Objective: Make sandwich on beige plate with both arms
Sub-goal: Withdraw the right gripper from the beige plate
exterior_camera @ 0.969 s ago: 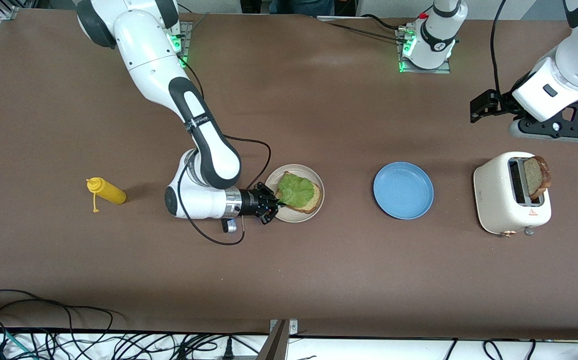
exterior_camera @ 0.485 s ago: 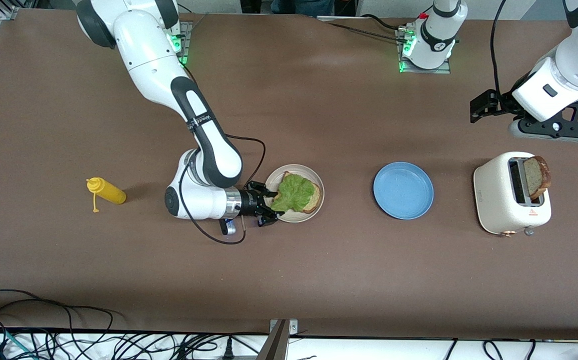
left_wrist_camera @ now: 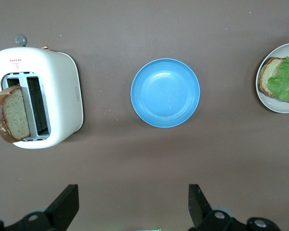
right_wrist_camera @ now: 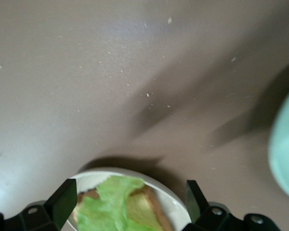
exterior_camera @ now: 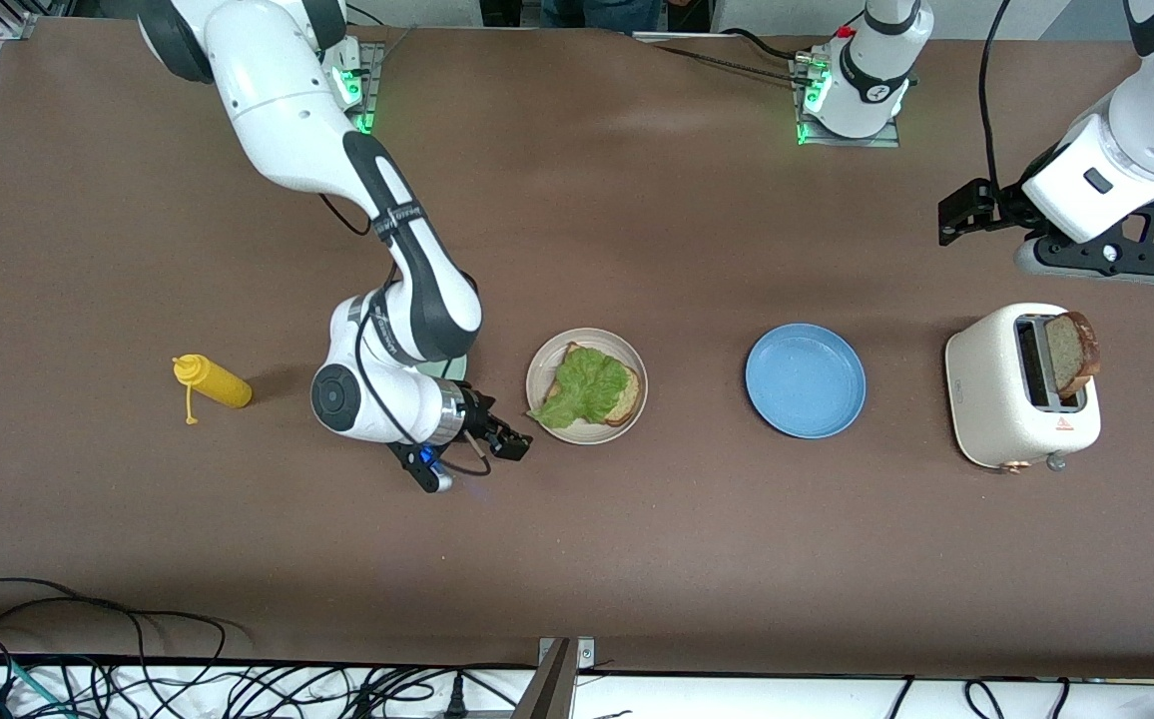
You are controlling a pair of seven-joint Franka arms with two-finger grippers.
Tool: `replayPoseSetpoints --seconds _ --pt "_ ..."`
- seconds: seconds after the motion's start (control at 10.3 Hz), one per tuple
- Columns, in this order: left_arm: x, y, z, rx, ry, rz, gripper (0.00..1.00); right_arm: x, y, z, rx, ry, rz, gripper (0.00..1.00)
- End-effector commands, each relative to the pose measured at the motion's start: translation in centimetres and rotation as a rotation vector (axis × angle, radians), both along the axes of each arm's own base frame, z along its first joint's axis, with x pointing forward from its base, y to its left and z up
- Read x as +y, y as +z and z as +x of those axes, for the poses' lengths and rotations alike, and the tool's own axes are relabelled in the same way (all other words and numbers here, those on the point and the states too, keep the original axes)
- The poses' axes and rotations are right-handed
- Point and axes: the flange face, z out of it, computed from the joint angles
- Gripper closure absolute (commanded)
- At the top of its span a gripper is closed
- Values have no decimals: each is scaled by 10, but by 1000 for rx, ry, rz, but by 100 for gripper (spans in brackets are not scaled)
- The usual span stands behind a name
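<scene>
The beige plate (exterior_camera: 588,435) holds one tan bread slice (exterior_camera: 628,395) with a ruffled green lettuce leaf (exterior_camera: 582,387) lying on top. My right gripper (exterior_camera: 514,440) hangs open and empty just off the plate's rim, toward the right arm's end of the table. In the right wrist view the lettuce (right_wrist_camera: 111,204), bread (right_wrist_camera: 147,207) and plate (right_wrist_camera: 169,192) sit between and past the spread fingers of the right gripper (right_wrist_camera: 130,188). A second bread slice (exterior_camera: 1074,354) stands in the toaster (exterior_camera: 1011,399). My left gripper (exterior_camera: 954,216) waits open, high over bare table beside the toaster; the left gripper (left_wrist_camera: 131,190) holds nothing.
A blue plate (exterior_camera: 805,380) lies between the beige plate and the toaster. A mint-green plate (exterior_camera: 448,367) is mostly hidden under the right arm. A yellow squeeze bottle (exterior_camera: 213,382) lies toward the right arm's end. Cables run along the table's front edge.
My right gripper opened, let go of the lettuce and drew back off the plate toward the right arm's end. The leaf stays on the bread. The left arm has not moved.
</scene>
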Motion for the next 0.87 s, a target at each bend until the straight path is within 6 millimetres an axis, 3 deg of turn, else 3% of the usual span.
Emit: replayPoseSetpoints --seconds 0.0,0.19,0.48,0.78 --pt "0 4 0 2 -6 -19 0 -46 53 9 -29 172 -19 0" --pt "0 4 0 4 -5 -18 0 -99 91 12 -38 359 -74 0" --pt "0 4 0 1 -6 -19 0 -171 122 10 -31 627 -217 0" --pt "0 4 0 4 -6 -19 0 -253 143 7 -66 861 -188 0"
